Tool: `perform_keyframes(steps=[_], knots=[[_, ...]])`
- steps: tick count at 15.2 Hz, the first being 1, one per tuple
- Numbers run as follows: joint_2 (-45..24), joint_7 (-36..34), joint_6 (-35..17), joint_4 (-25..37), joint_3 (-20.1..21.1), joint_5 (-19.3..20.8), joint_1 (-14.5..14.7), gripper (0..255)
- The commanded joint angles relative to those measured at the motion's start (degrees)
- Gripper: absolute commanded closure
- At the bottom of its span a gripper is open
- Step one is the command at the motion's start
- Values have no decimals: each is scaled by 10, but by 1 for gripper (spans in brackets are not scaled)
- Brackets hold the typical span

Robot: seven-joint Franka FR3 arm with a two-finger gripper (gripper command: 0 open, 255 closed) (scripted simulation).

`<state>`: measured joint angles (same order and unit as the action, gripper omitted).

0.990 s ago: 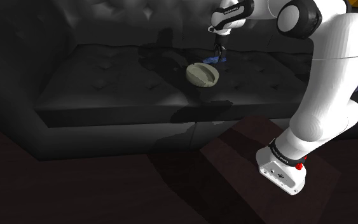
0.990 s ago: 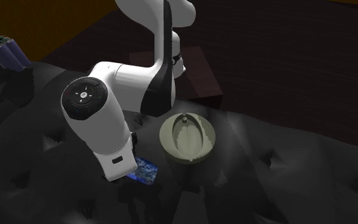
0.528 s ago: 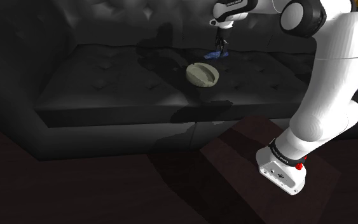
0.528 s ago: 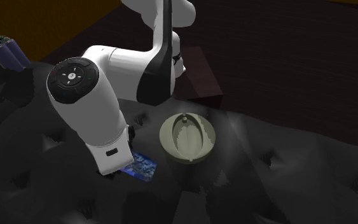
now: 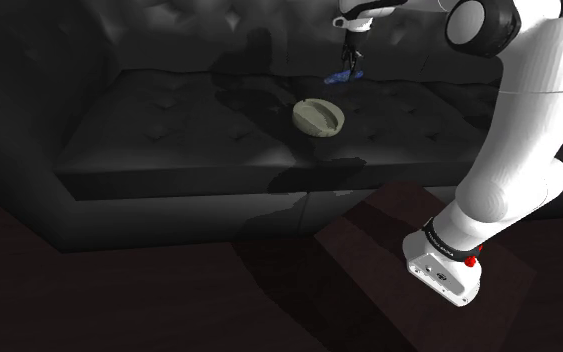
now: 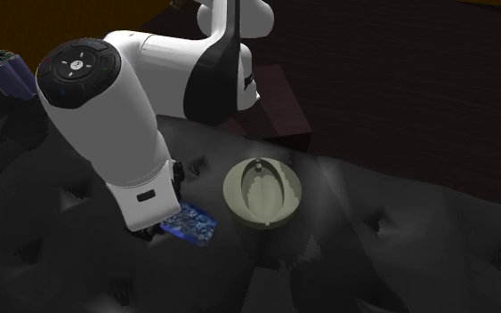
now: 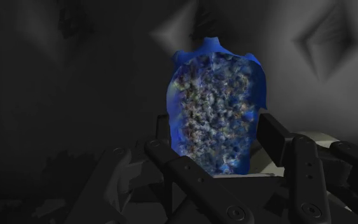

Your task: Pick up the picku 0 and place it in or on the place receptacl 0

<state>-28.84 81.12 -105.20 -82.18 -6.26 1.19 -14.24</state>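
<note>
Currently the gripper (image 5: 349,58) hangs fingers-down above the rear of the black tufted sofa (image 5: 169,130), in front of its backrest. Reading the shoulder view from left to right, the wrist comes first. The forearm then runs along the top edge to a dark elbow joint, and the white arm (image 5: 519,150) drops from there to its base on the stand (image 5: 369,245) at lower right. The fingers are pinched on the blue speckled packet (image 5: 338,76). The packet is held clear of the seat, up and to the right of the grey-green bowl (image 5: 318,116) in this view and apart from it.

In the wrist view the packet (image 7: 217,108) sits between the two fingers (image 7: 184,175), gripped at its near end. Its long axis runs across the fingers (image 7: 234,168), with the far end sticking out sideways above the seat and the speckled face toward the camera. In the shoulder view it hangs slanted, lower end to the left.

In the second exterior view the white wrist housing stands in front of the fingers, and the packet (image 6: 191,224) protrudes from under it, just left of the bowl (image 6: 262,193). The shoulder view's top edge cuts off the upper arm. In the wrist view a small pale part of the bowl (image 7: 317,139) shows behind one finger.
</note>
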Motion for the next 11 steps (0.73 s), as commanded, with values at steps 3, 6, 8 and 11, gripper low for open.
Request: perform_keyframes(steps=[3,6,8,11], knots=[[3,1,24,20,0,0,0,255],[57,-29,0,-59,6,6,23,255],[90,-49,-12,-105,12,9,38,255],[134,-81,-27,-165,22,12,59,255]])
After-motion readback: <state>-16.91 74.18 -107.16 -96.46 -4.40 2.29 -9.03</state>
